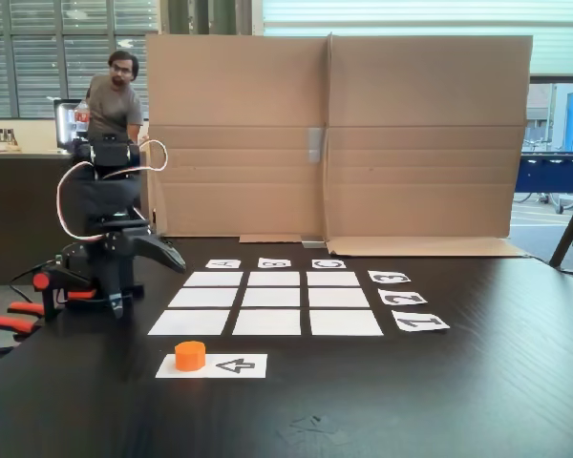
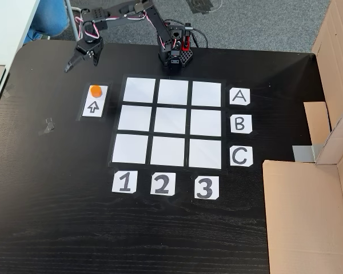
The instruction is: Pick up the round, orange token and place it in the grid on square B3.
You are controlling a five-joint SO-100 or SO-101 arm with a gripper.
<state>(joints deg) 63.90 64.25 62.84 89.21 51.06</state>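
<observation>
The orange token [image 2: 95, 90] [image 1: 190, 355] stands on the end of a white card that its black arrow [image 2: 95, 103] points to, left of the grid [image 2: 138, 89] [image 1: 213, 279] in the top-down fixed view. Square B3 [image 2: 205, 122] [image 1: 274, 279] is bare, in line with the B card [image 2: 240, 123] and the 3 card [image 2: 206, 187]. My gripper [image 2: 81, 64] [image 1: 172, 260] hangs above the table a little beyond the token, toward the arm's base. Its jaws look spread and hold nothing.
The arm's base [image 2: 172, 54] is clamped at the table edge behind the grid's A row. A tall cardboard screen [image 1: 334, 134] stands along one side of the table. A person [image 1: 115, 95] stands behind the arm. A strip of tape [image 2: 47, 125] lies on the table.
</observation>
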